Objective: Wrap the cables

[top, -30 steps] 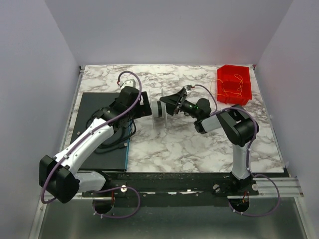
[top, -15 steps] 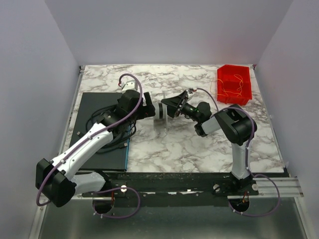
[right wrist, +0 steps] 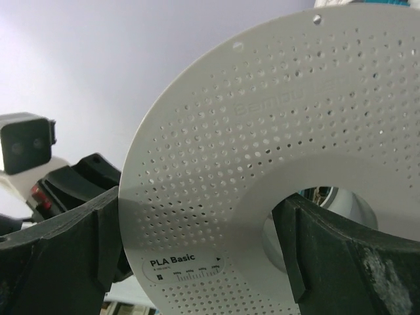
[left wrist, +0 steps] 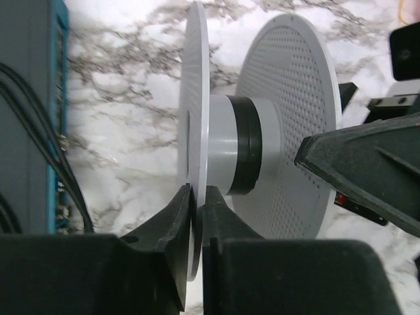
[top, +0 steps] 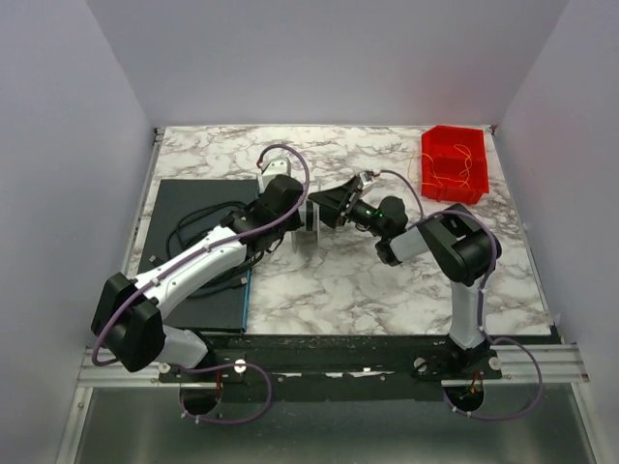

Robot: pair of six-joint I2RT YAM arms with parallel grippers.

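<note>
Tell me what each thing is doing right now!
spool: standing on edge, no yellow wire seen on its hub.
left gripper: shut on the spool's nearer flange.
right gripper: straddles the other flange; grip unclear.
cables: loose loops, lying in the red bin.
red bin: upright, holding the cables.

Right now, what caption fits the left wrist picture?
Left gripper pinches the thin flange of a white spool, marble table behind.

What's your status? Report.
Left gripper shut on spool flange. Right gripper around other flange, grip unclear. Cables in red bin, off spool. Black cords apart from spool.
</note>
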